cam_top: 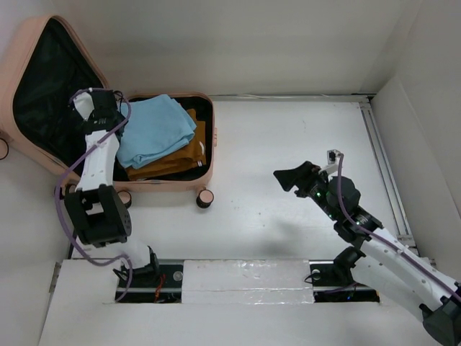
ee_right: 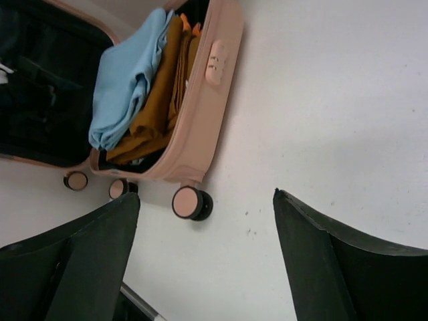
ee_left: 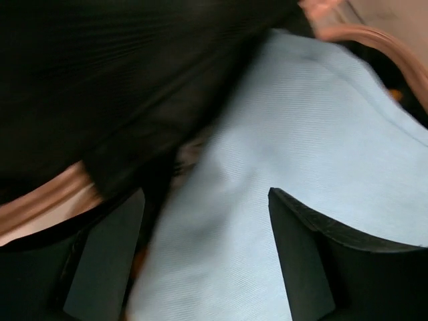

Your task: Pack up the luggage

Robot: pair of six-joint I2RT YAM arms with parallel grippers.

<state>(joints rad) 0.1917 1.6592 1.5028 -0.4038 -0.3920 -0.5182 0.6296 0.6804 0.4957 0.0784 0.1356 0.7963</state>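
Left gripper (cam_top: 101, 108) gapes empty at the luggage (cam_top: 209, 144) hinge; right gripper (cam_top: 292, 176) gapes well right of it. Stiff, slick shell: I'd grab the lid rim (cam_top: 10, 79).

Small salmon-pink hard-shell suitcase (cam_top: 173, 185), rounded corners, black fabric lining, pink-and-black caster wheels (cam_top: 206, 198), lying open at far left, lid (cam_top: 43, 79) tilted up leftward, base holding folded light-blue cloth (cam_top: 155, 130) over mustard-brown garments (cam_top: 176, 160).

Luggage (cam_top: 209, 137) showing salmon-pink shell, black lining, pink-and-black wheel (cam_top: 205, 198). Top cloth (cam_top: 155, 130) looking plain light blue, cloth beneath (cam_top: 184, 156) mustard-brown. Table (cam_top: 288, 144) showing white.
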